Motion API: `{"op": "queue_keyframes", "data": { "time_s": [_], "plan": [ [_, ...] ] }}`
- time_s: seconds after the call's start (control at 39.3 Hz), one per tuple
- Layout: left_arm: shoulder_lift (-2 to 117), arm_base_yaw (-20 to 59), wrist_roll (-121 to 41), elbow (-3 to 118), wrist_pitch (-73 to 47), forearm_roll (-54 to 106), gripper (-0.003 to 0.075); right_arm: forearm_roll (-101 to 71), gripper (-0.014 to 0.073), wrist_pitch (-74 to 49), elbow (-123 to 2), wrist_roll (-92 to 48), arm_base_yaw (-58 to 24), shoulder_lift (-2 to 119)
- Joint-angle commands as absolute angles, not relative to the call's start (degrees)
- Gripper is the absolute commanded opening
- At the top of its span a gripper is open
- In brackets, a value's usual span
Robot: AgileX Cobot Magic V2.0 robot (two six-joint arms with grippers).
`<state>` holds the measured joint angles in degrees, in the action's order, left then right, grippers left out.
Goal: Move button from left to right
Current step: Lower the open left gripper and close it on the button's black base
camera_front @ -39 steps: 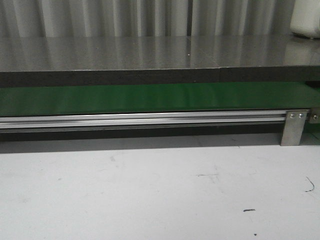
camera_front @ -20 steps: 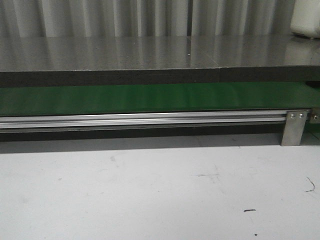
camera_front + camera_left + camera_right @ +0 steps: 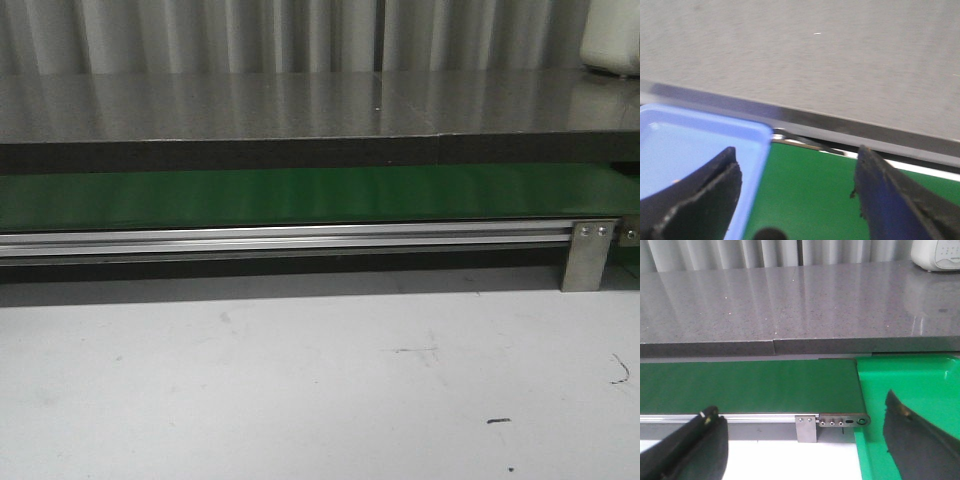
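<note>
Showing the green belt [image 3: 300, 195], its aluminium rail [image 3: 280, 240] and the white table [image 3: 300, 380], the front view is catching neither arm. The left gripper [image 3: 796, 200] is hanging spread wide, gripping nothing, over belt and a blue tray [image 3: 695, 150]. The right gripper [image 3: 805, 450] is gaping too, beside a green bin [image 3: 910, 385]; the button isn't showing in any view.

Grey ribbed curtain or corrugated wall [image 3: 200, 35] across the back, vertical folds; dark grey speckled stone counter [image 3: 300, 105] in front of it, glossy, reflecting the folds, a seam [image 3: 774, 346] in its front edge; white appliance [image 3: 612, 40] on the counter's far right corner, cut off by the frame; white worktable [image 3: 300, 380] in the foreground, scuffed, a few dark marks at right; light even, soft, no hard shadows.
</note>
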<state>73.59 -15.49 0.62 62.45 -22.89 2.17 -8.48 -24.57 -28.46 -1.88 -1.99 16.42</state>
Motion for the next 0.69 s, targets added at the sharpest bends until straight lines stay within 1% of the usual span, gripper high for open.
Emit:
{"op": "queue_keyframes", "data": {
  "time_s": [0.0,0.15,0.33,0.56,0.66],
  "plan": [
    [76.9,-19.9,0.4,69.5,-24.2,2.6,0.0461,-8.3,0.0644,-19.9,-30.6,-2.0,-1.7,17.4],
    [83.1,-25.8,-1.4,74.9,-29.4,2.4,0.0461,-8.3,0.0644,-19.9,-30.6,-2.0,-1.7,17.4],
    [89.5,-30.3,-3.3,78.6,-33.0,1.0,0.0461,-8.3,0.0644,-19.9,-30.6,-2.0,-1.7,17.4],
    [97.5,-32.0,-5.6,81.1,-33.9,-2.9,0.0466,-8.3,0.0644,-19.9,-30.6,-2.0,-1.7,17.4],
    [101.6,-32.0,-7.4,82.8,-35.5,-3.2,0.0518,-8.3,0.0644,-19.9,-30.6,-2.0,-1.7,17.4]
  ]
}}
